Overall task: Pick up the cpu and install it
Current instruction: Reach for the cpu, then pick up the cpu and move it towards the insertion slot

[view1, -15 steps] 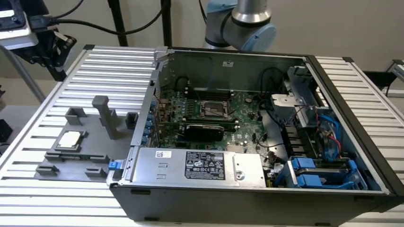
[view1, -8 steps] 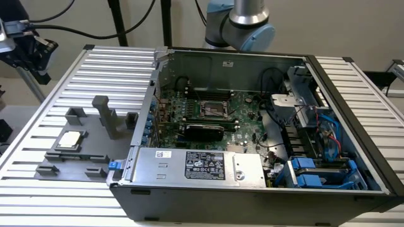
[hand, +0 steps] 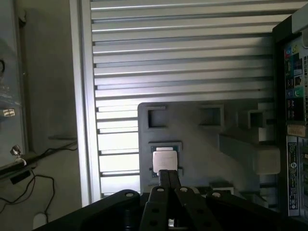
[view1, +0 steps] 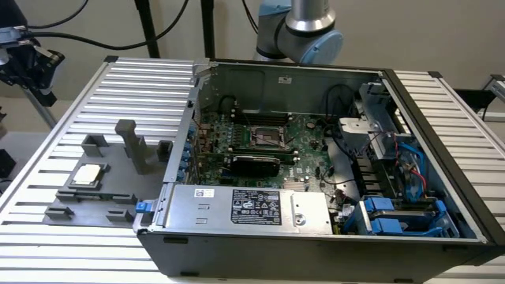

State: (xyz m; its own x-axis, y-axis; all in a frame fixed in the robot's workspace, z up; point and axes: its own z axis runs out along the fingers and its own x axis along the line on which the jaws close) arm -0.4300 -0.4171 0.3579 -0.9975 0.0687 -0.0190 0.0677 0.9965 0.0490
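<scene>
The cpu (view1: 87,173) is a small silvery-white square chip lying flat in a recess of the grey fixture plate (view1: 75,204), on the exterior view's left, outside the computer case. In the wrist view the cpu (hand: 164,159) lies just beyond the tips of my gripper (hand: 168,174), which is shut with its two black fingers pressed together and nothing between them. The gripper is well above the chip and apart from it. The black metal-framed socket (view1: 266,137) sits on the motherboard inside the open case.
The open case (view1: 316,248) holds a silver power supply (view1: 245,207) at its front and blue drive bays (view1: 394,216) on the exterior view's right. Upright grey fixture blocks (view1: 132,145) stand near the cpu. The ribbed aluminium table (view1: 150,77) surrounds everything. The arm's elbow (view1: 304,32) rises behind the case.
</scene>
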